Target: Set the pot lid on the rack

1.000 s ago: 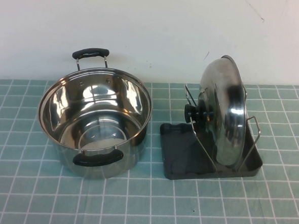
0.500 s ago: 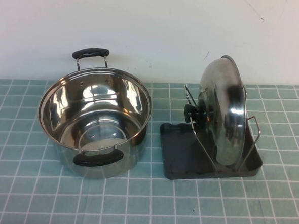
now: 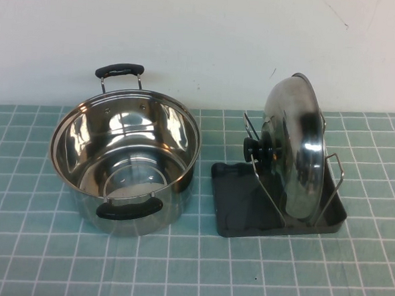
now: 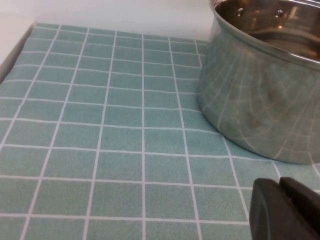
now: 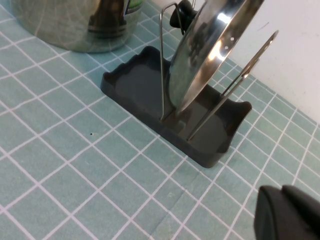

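So the pot lid stands upright in the rack; right gripper just beside it, left gripper by the pot, both empty.

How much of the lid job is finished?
It looks finished. The pot lid stands on edge between the wire loops of the rack, knob facing the open pot. Nothing is in hand: the left gripper sits low beside the pot, and the right gripper is back from the rack. Nothing seems left.
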`<state>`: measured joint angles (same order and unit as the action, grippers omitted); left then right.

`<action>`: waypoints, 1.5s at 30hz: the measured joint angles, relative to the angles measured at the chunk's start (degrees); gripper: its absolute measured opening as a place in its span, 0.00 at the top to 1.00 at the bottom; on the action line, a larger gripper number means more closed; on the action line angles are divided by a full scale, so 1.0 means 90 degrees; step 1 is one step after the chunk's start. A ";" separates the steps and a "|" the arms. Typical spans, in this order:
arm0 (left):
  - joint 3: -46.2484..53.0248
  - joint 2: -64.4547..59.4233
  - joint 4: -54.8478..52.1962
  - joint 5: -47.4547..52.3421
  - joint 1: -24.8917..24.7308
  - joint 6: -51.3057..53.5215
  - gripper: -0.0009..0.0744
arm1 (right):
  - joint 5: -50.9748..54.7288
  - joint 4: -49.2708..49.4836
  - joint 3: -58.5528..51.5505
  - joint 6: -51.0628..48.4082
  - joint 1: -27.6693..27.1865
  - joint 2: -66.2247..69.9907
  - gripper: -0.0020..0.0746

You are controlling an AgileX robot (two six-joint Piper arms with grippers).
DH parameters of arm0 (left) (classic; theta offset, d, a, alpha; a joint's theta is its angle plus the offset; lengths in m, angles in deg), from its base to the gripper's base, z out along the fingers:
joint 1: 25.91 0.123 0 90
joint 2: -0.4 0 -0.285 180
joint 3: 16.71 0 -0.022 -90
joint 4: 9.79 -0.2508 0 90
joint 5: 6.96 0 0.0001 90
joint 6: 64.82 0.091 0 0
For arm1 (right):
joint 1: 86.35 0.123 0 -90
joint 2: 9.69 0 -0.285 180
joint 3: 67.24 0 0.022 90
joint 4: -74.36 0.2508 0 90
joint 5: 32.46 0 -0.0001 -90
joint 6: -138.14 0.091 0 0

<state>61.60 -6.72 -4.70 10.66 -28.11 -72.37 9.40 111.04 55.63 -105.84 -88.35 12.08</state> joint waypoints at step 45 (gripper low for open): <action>0.0000 0.0000 0.0011 0.0014 0.0000 0.0427 0.99 | -0.1519 -0.3093 -0.1420 0.3914 -0.0444 -0.1553 0.97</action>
<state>61.60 -6.72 -4.60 10.79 -28.11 -68.53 -4.28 83.21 42.85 -70.61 -92.35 -1.90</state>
